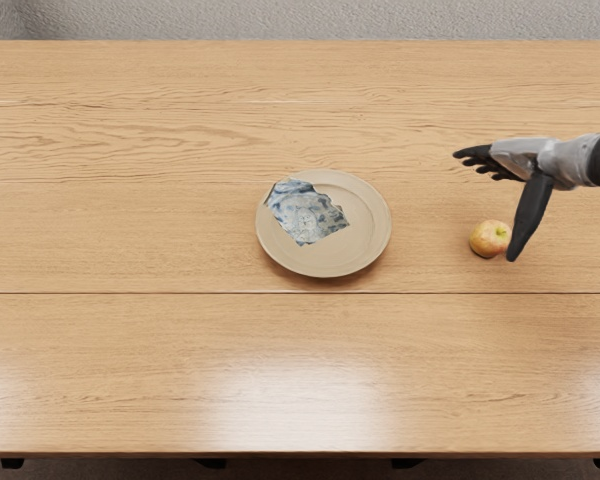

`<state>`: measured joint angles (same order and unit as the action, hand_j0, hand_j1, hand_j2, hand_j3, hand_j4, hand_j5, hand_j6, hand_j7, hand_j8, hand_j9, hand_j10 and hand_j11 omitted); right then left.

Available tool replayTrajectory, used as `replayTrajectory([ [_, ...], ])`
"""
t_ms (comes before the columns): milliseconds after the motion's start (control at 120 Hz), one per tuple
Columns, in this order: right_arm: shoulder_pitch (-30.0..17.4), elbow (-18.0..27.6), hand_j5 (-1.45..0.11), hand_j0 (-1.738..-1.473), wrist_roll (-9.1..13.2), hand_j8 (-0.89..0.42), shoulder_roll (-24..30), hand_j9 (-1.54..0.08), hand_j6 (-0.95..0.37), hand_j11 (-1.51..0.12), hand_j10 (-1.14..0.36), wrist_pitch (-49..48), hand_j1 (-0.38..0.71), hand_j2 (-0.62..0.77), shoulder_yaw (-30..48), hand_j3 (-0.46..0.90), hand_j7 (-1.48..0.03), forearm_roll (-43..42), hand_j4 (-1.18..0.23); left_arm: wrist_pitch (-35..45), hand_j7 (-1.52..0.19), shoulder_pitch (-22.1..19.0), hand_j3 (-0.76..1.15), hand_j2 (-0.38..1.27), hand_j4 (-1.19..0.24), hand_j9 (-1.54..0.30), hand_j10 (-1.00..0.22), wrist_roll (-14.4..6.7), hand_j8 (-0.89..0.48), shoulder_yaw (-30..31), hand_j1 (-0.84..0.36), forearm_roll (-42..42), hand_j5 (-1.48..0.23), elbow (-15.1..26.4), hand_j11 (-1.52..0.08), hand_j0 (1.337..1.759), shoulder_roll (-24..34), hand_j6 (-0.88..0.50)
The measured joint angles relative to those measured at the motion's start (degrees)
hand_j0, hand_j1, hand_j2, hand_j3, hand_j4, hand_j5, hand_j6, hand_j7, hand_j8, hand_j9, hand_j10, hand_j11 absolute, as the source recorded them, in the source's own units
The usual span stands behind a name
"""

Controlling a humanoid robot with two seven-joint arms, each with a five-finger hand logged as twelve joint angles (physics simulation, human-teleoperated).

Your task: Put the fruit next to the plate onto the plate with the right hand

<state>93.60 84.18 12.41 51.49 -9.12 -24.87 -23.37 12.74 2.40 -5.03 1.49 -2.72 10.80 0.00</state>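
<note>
Resting fruit: small, round, yellow-red, apple-like; it sits on the table at the plate's 3 o'clock, near it but apart.
Handling: likely light, firm and smooth-skinned. It could roll if nudged and should tolerate a moderate squeeze.
Hold: best taken from above, with fingers on opposite sides of its widest girth and the thumb opposing.
Right hand: at the fruit's 1 o'clock, fingers stretched flat and wide, holding nothing. The thumb hangs down just beside the fruit's 3 o'clock side; I cannot tell whether it touches.
Plate: tan and shallow, with a blue-grey patch toward its 10 o'clock. The 3 o'clock half is bare and suits the placement.
</note>
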Motion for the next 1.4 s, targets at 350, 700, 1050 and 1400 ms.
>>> replayTrajectory([
  [350,-4.89,-2.75,-0.14,-1.658,-0.36,-0.11,-0.89,-0.14,-0.11,-0.14,-0.11,10.42,-0.22,-0.02,0.16,0.00,-0.14,-0.11,-0.11,0.00,-0.01,0.04,0.00,0.00,-0.01,-0.01,-0.01,-0.01,-0.01,0.00,0.34,0.00,-0.01,0.01,-0.01,1.658,0.00,-0.01],
  [700,-7.68,-2.87,-0.28,-1.658,-0.50,-0.22,-3.26,-0.28,-0.22,-0.28,-0.22,14.40,-0.09,-0.04,0.18,0.00,-0.28,-0.40,-0.22,0.00,-0.01,0.00,0.00,0.00,-0.01,-0.01,-0.01,0.01,-0.01,0.00,0.34,0.00,-0.01,0.01,-0.01,1.658,0.00,-0.01],
  [1050,-13.06,-1.72,-0.30,-1.658,-1.51,-0.23,-4.80,-0.30,-0.23,-0.30,-0.23,20.70,-0.07,-0.04,1.86,0.00,-0.30,-3.48,-0.23,0.00,-0.01,0.01,0.00,0.00,-0.01,-0.01,-0.01,-0.01,-0.01,0.00,0.34,0.00,-0.01,0.01,-0.01,1.658,0.00,-0.01],
  [1400,-17.66,-1.71,-0.30,-1.658,-2.33,-0.23,-5.84,-0.30,-0.24,-0.30,-0.23,24.40,-0.07,-0.04,2.92,0.00,-0.30,-8.34,-0.23,0.00,-0.01,0.03,0.00,0.00,-0.01,-0.01,-0.01,-0.02,-0.01,0.00,0.34,0.00,-0.01,0.01,-0.01,1.658,0.00,-0.01],
])
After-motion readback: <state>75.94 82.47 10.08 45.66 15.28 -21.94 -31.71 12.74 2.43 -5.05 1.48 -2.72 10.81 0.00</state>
